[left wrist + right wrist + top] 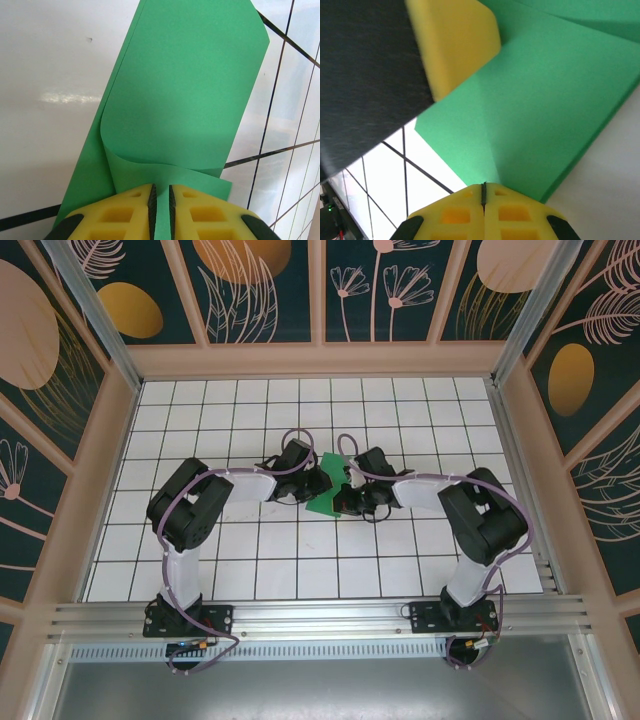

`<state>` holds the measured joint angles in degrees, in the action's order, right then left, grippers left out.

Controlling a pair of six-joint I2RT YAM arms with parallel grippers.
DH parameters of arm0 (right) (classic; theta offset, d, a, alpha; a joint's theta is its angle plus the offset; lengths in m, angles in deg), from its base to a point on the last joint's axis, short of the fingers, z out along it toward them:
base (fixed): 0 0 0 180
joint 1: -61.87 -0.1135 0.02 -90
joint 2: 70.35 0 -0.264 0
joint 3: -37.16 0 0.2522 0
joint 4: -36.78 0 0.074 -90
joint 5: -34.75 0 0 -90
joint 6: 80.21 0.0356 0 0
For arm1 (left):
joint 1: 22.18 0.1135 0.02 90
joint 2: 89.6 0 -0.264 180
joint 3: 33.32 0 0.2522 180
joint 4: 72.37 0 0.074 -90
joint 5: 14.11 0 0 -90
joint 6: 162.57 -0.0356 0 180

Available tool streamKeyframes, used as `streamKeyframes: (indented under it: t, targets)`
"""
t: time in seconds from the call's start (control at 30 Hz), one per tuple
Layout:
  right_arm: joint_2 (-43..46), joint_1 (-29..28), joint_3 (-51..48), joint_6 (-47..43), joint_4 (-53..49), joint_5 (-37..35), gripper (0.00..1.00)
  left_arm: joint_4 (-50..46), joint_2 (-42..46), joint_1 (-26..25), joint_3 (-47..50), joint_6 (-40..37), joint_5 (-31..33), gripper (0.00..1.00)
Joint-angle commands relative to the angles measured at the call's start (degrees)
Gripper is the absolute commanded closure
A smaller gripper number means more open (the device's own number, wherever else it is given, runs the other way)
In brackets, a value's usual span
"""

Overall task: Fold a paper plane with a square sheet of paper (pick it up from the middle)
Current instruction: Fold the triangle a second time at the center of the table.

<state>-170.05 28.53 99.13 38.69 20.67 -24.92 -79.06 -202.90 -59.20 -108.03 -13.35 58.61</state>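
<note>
Closed yellow fingers [455, 212] pinch the green paper [545, 100].

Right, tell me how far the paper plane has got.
Done: the square sheet of paper is doubled over on itself, but the bend is a soft loop, not a pressed crease. In hand: the left pincer is part open over the sheet, and the right pincer is shut at an edge; whether it grips is unclear. Still to do: flatten that crease, then every nose and wing fold; no dart shape yet.
</note>
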Motion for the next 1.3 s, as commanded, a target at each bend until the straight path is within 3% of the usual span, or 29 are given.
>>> streamKeyframes:
  t: [0.0, 0.77, 1.03, 1.27]
  targets:
    - [1.4, 0.6, -0.6, -1.1, 0.9, 0.8, 0.94, -4.8, 0.2, 0.6, 2.0, 0.2, 2.4, 0.80]
    - [-4.0, 1.3, -2.1, -2.4, 0.2, 0.3, 0.94, -4.6, 1.3, 0.6, 1.6, -0.5, 2.1, 0.80]
    - [-4.9, 1.3, -1.1, -3.4, -2.4, -1.3, 0.95, 4.4, 5.9, 0.6, 3.1, -1.7, -5.9, 0.79]
    - [-5.8, 1.2, 0.0, -3.4, -4.0, -2.4, 0.99, 7.3, 6.3, -0.5, 6.5, -0.7, -9.1, 0.82]
